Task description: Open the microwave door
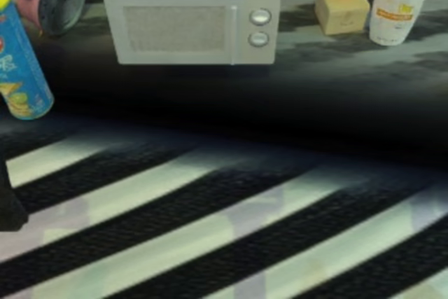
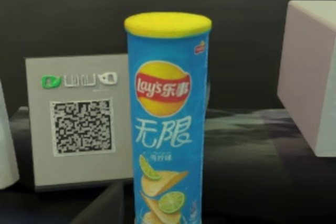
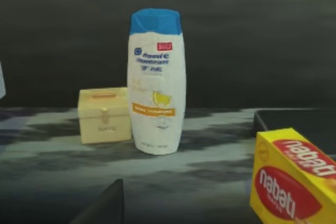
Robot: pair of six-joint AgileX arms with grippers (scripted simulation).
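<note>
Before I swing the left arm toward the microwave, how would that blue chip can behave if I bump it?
The chip can stands upright, tall and narrow on a small base, so a knock near its yellow lid would likely tip it. Being round, it would probably roll once down. It looks like a light snack tube, so even a graze may shift it. It stands left of the microwave.

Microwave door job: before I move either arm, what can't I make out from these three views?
- Left gripper: only a dark arm part at the top view's left edge; fingers out of frame.
- Right gripper: absent from the top view.
- Microwave door handle: a thin bar, too small to judge grip clearance.
- Microwave: cut off by the left wrist view's edge; only a sliver in the right wrist view.
</note>
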